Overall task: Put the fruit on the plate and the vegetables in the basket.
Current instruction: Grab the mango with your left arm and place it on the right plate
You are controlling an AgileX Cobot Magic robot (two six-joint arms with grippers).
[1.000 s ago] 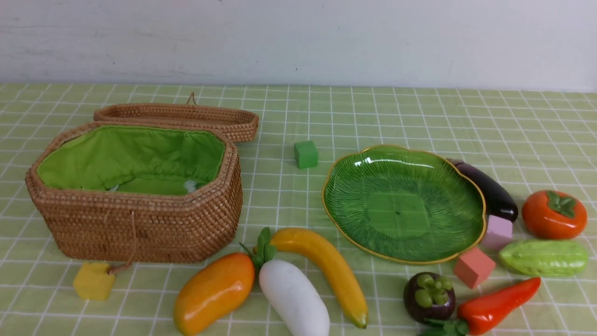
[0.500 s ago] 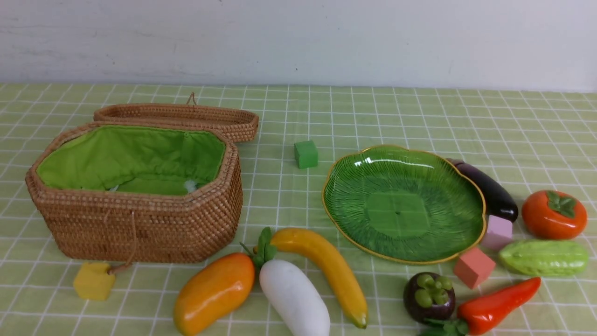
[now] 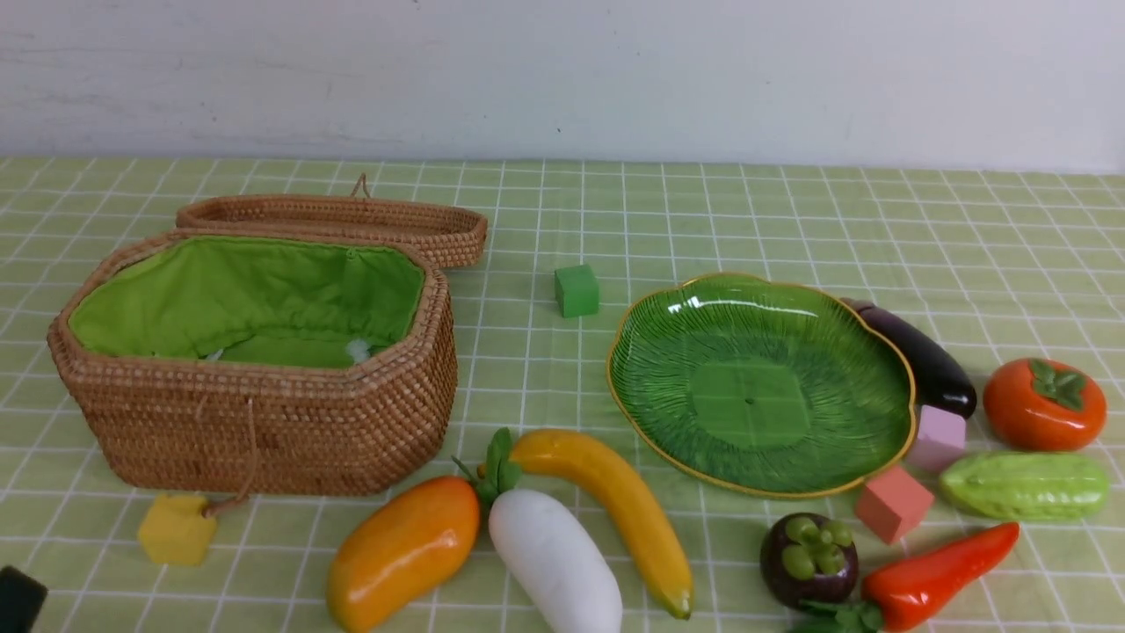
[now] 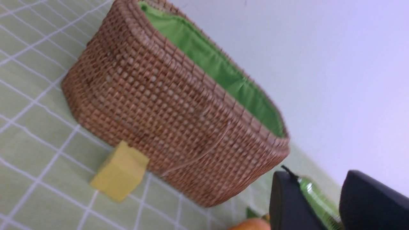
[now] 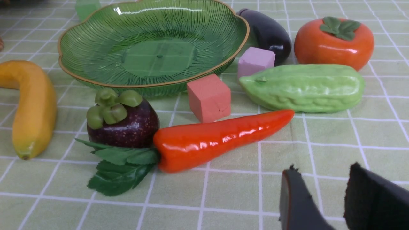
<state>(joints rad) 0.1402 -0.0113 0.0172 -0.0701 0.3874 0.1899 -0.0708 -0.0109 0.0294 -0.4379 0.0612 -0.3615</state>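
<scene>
The open wicker basket [image 3: 264, 422] stands at the left, its green lining showing. The green plate [image 3: 760, 387] sits empty at the right. The mango [image 3: 400, 549], white radish [image 3: 554, 558] and banana [image 3: 615, 510] lie in front between them. The mangosteen [image 3: 809, 558], red chili [image 3: 940, 576], cucumber [image 3: 1024, 485], persimmon [image 3: 1044, 404] and eggplant [image 3: 923, 356] lie round the plate. My left gripper [image 4: 318, 179] is open and empty near the basket's front; one corner of it [image 3: 18, 598] shows in the front view. My right gripper [image 5: 322, 172] is open and empty, just short of the chili [image 5: 220, 137].
Small cubes lie about: a yellow one [image 3: 176, 527] by the basket's string loop, a green one [image 3: 577, 290] left of the plate, a pink one [image 3: 892, 503] and a lilac one [image 3: 938, 437] beside the plate. The basket's lid [image 3: 334, 220] lies open behind it.
A black part of my left gripper has come into the front view's lower left corner. Nothing on the table has moved.
</scene>
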